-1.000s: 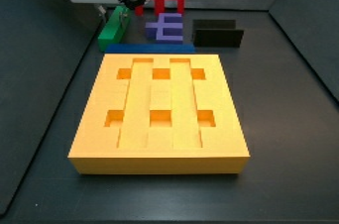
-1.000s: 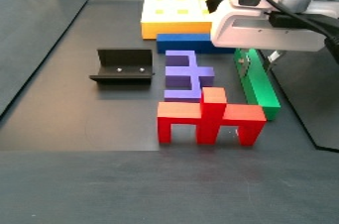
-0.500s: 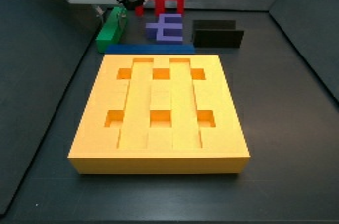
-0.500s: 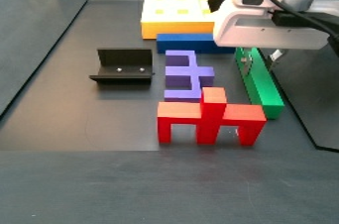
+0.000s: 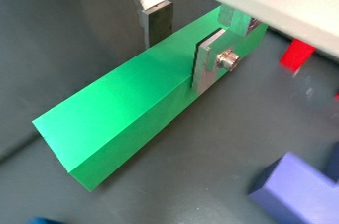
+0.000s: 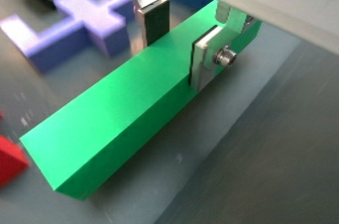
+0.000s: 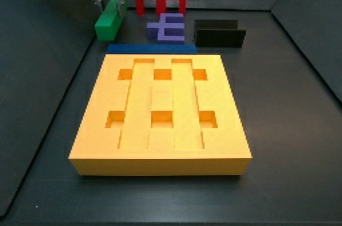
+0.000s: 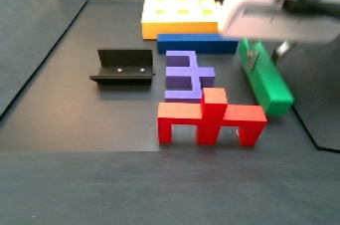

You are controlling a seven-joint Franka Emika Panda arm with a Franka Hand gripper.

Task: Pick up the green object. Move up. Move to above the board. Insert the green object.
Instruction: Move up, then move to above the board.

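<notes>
Gripper [image 5: 179, 42] with its flat silver fingers [image 6: 207, 54] clamped across the width of the green object [image 5: 133, 104], gripping near the middle so that the bar projects on both sides of the jaws. Both wrist views show the dark pads pressed against opposite long faces of the bar.

Compared with the frames from half a second and one second ago, the gripper body [image 8: 276, 15] sits higher in both side views and is motion-blurred, and the green object [image 8: 267, 75] appears raised off the floor, whereas before it rested there, already held in the jaws, at the 3 o'clock side of the purple block [image 8: 189, 78]. Judged from this, the pick-up is complete and the upward move is under way; transfer to the board [image 7: 163, 115] and insertion remain.

In a side view the green object [image 7: 110, 18] hangs at about 11 o'clock from the board, beyond the blue slab [image 7: 134, 48], with the red piece [image 7: 159, 0] and the fixture [image 7: 221, 33] at 12 to 1 o'clock of the board. Only this view shows the board's six recesses in full; in the other side view, the board [image 8: 177, 12] is seen only in part, at 12 o'clock from the purple block.

Only the wrist views show finger contact with the bar. Neither shows the board, so its alignment with the bar cannot be judged from them.
</notes>
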